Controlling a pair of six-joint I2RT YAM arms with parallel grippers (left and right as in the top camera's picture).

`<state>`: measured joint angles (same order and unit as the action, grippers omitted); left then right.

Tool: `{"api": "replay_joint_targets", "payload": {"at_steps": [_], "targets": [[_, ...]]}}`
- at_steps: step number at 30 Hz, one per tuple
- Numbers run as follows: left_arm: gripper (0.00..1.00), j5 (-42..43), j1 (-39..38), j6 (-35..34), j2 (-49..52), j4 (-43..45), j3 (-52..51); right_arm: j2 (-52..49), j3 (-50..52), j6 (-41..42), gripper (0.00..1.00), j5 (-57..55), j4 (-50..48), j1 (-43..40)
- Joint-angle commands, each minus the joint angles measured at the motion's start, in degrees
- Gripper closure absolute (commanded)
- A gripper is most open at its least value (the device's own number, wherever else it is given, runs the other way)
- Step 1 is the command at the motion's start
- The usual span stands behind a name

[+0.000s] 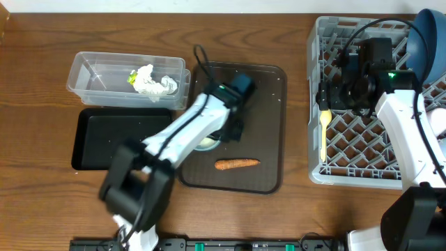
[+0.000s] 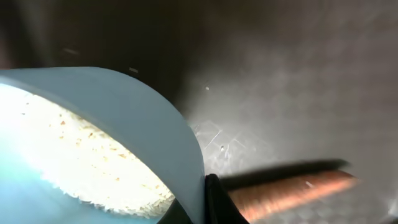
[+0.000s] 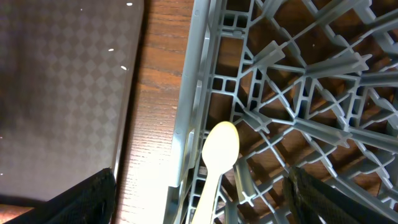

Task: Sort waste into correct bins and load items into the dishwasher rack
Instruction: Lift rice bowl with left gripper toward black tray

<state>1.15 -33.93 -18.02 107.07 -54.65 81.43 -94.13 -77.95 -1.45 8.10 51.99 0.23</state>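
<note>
My left gripper is shut on the rim of the small light blue bowl, which is held up above the dark brown serving tray. In the left wrist view the jaws clamp the bowl wall, with white rice inside. The orange carrot piece lies on the tray just right of the bowl. My right gripper is open over the left edge of the grey rack. The pale yellow spoon lies in the rack between its fingers.
The clear tub at the back left holds white tissue and a yellow-green wrapper. The black tray lies in front of it. The dark blue bowl stands in the rack's far right corner.
</note>
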Motion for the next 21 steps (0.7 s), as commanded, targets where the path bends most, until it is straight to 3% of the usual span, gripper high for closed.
{"api": "replay_joint_targets", "payload": {"at_steps": [1, 12, 21], "targets": [[0.94, -1.40, 2.75, 0.00, -6.29, -0.57, 1.27, 1.14, -0.96, 0.31, 0.14, -0.17, 0.07, -0.17], [0.94, 12.81, 18.97, 0.68, -10.43, -1.84, 0.00, 1.14, -0.96, 0.31, 0.14, -0.17, 0.13, -0.17], [0.94, 30.64, 35.36, 10.43, -10.43, -1.57, -2.29, 1.14, -0.96, 0.31, 0.15, -0.17, 0.11, -0.17]]}}
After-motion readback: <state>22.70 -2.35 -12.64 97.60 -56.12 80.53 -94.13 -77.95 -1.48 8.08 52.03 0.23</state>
